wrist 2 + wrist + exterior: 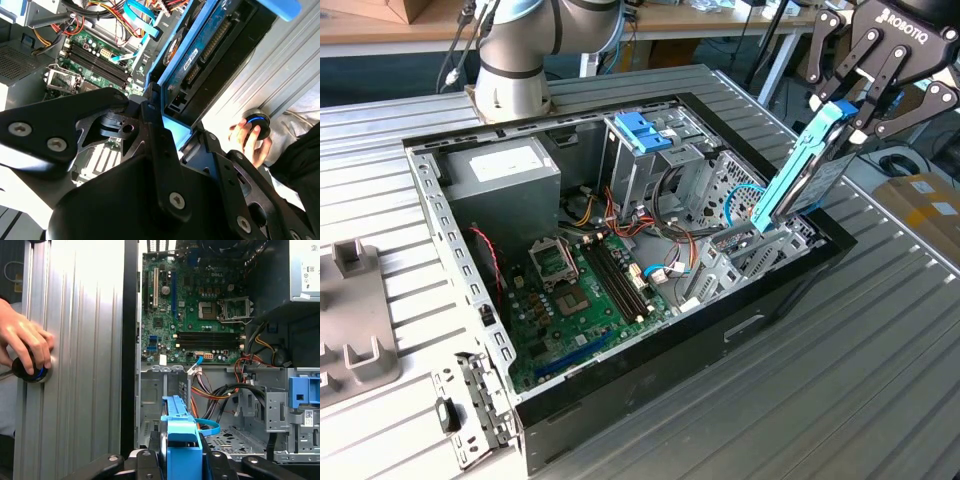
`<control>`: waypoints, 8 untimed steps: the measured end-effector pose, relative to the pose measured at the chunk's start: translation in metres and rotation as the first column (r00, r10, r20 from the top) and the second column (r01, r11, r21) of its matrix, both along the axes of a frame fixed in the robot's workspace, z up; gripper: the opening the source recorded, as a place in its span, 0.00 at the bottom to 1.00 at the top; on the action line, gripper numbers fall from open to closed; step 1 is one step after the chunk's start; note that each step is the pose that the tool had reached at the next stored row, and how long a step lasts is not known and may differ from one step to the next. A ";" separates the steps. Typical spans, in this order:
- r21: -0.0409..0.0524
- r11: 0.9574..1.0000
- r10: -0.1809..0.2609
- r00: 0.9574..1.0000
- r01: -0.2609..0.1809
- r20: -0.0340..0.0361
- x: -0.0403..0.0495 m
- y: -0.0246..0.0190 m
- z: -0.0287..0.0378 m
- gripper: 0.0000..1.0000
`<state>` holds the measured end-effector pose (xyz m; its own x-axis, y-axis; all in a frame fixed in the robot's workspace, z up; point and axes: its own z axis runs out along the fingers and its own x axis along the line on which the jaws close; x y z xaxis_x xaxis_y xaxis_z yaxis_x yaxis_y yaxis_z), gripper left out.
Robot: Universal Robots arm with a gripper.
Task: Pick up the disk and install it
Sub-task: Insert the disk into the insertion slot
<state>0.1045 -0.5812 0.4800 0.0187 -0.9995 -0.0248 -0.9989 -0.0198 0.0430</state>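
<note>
- Gripper (848,112) at the exterior view's upper right; we see it clamped on the disk (798,182), tilted above the open case (790,290)
- We see a hand (22,342) on a knob (29,371)

The worktop (880,330) is ribbed, matt, silvery metal. The disk (800,175) shows dull grey metal in a smooth light-blue plastic frame. The tool (860,95) is matt black, with bare screws. The open computer case (450,250) is perforated grey sheet metal around a glossy green circuit board (580,300).
</note>
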 end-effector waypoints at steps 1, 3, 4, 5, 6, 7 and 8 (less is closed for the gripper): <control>0.000 1.000 0.000 1.000 0.000 0.000 0.0000 0.0000 0.0000 0.37; 0.000 1.000 0.000 1.000 0.000 0.000 0.0000 -0.0009 -0.0001 0.37; 0.000 1.000 0.000 1.000 0.000 0.000 -0.0002 -0.0031 0.0000 0.37; 0.000 1.000 0.000 1.000 0.000 0.000 -0.0017 -0.0058 0.0000 0.37; 0.001 1.000 0.000 1.000 0.000 0.000 -0.0035 -0.0065 0.0000 0.37; 0.001 1.000 0.000 1.000 0.000 0.000 -0.0053 -0.0068 0.0000 0.37; 0.001 1.000 0.000 1.000 0.000 0.000 -0.0072 -0.0070 -0.0001 0.37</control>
